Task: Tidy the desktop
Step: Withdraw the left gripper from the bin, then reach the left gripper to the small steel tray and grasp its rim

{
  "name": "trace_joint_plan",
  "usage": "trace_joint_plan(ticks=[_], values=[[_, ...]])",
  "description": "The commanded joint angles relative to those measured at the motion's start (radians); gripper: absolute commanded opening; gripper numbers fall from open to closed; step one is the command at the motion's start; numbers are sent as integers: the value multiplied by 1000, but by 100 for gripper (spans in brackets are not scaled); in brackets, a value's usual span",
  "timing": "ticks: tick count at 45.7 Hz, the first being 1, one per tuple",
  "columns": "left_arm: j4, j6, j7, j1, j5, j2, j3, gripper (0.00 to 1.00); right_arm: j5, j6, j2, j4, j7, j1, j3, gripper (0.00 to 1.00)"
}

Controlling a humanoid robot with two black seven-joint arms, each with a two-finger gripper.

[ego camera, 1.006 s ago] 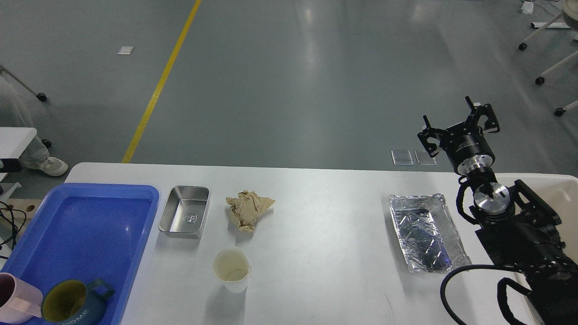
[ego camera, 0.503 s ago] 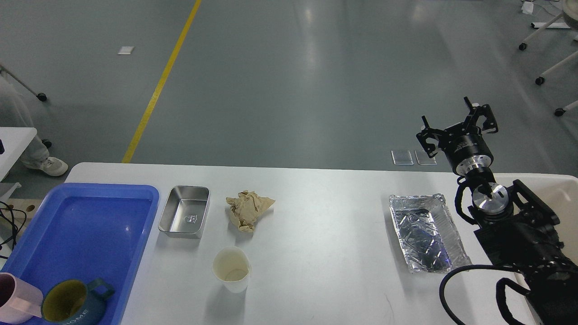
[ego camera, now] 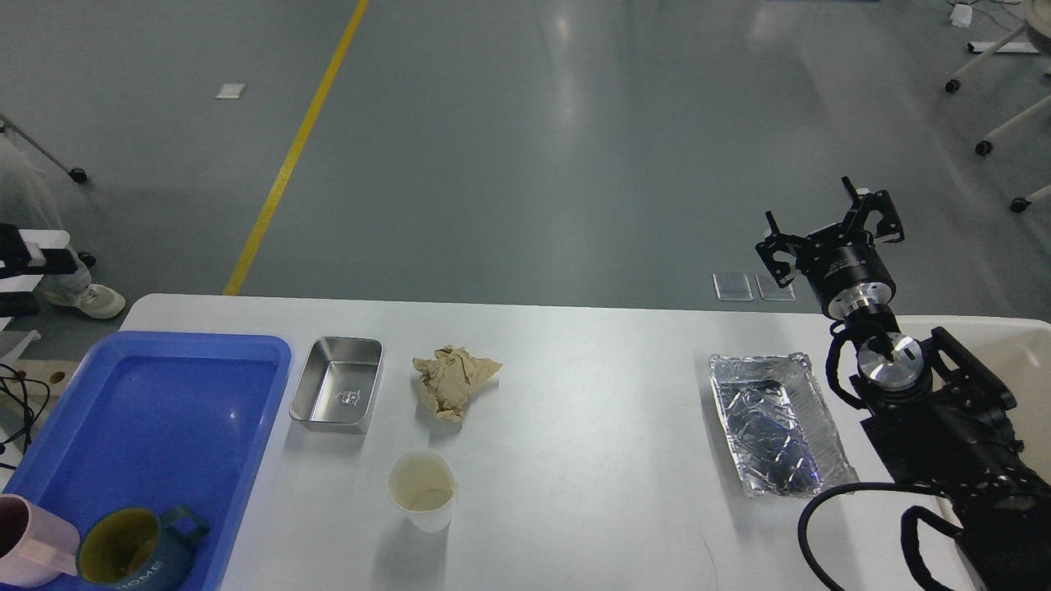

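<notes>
The white desk stretches across the lower part of the view, its far edge meeting the grey floor. The right gripper hangs raised past the desk's far right edge, its two fingers spread apart and holding nothing. The left gripper shows only in part at the far left edge. Just beside the right arm lies a crumpled foil tray, empty, angled slightly on the desk. Near the middle sits a wad of brown paper, with a pale paper cup standing upright closer to the near edge. Left of the paper rests a small steel tin, right next to a blue tray. In the tray's near corner stand a dark green mug and a pink mug, side by side.
</notes>
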Motion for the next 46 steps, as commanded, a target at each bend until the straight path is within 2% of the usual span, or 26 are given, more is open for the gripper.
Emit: trace_joint_plan(ticks=[1,17,22,31,37,46], values=[[88,38,13,-10,45,-140,51,68,0,0,-4,2,-2,-1,0,100],[251,144,15,-43,153,-390,147,68,0,-1,-3,2,-2,-6,0,100],[313,214,13,-83,176,-468,230,67,-1,-1,-3,2,-2,-9,0,100],[413,394,13,-152,187,-618,422,66,0,-1,-6,2,-2,-12,-2,100],[474,417,12,-195,187,-695,514,64,-1,-1,-9,2,-2,-15,-2,100],[617,417,13,-204,245,-835,531,62,-1,-1,-11,0,-2,-17,-3,100]])
